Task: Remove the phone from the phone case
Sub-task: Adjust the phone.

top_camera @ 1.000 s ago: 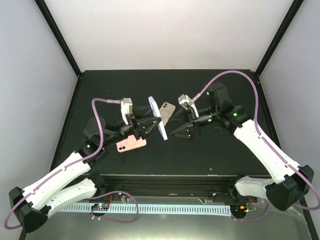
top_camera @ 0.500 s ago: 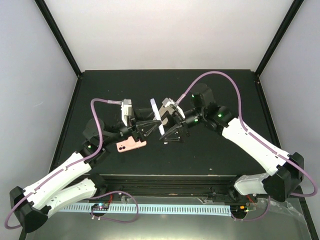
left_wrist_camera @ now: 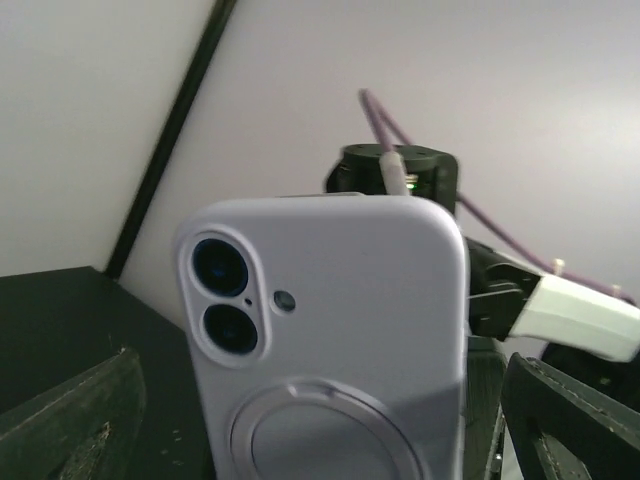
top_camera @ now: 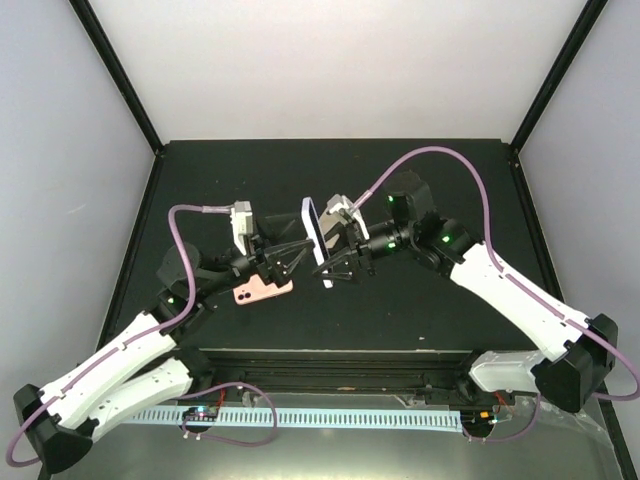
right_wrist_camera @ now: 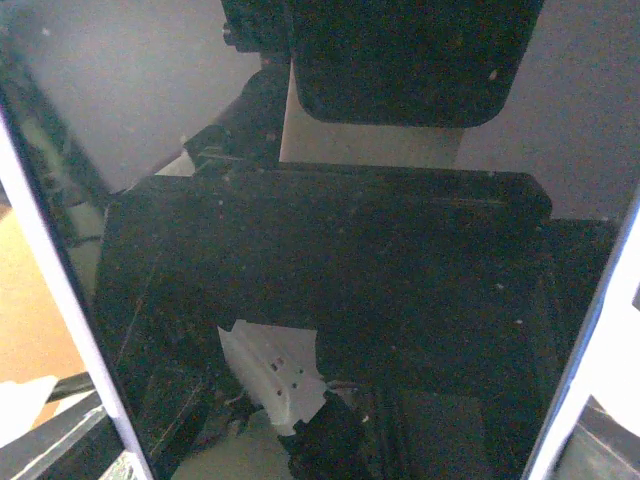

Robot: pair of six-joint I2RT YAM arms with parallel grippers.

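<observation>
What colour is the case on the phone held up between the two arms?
The phone case is pale lavender; the left wrist view shows it best.

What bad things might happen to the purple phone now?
The cased phone looks lifted off the table, between the left tool and the right tool; if a grip slips while the case is pulled, it may fall. It might land on the pink phone lying nearby. The right tool sits very close to the glass screen and might scratch it.
</observation>
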